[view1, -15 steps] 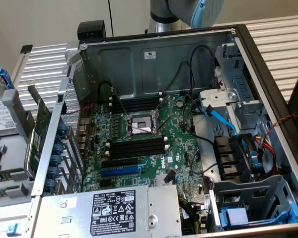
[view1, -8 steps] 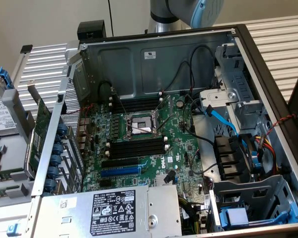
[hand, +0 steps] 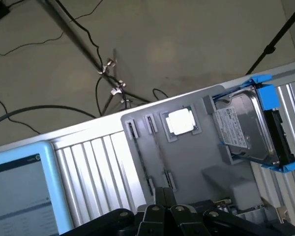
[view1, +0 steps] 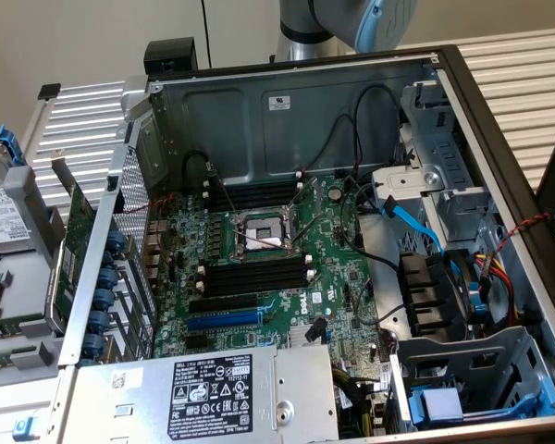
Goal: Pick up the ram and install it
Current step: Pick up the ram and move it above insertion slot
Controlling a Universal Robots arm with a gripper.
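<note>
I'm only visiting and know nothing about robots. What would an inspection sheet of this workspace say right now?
Surface: ribbed metal table carrying an open computer case.
Job's things: ram upright in the grey parts tray; black memory slots look empty.
Clutter: grey parts tray with a processor chip and a hard drive in a blue frame.
Grippers: gripper shut, holding nothing.
Cables: blue cable inside the case; black leads on the floor.
Surroundings: stand legs, blue-edged screen.
</note>
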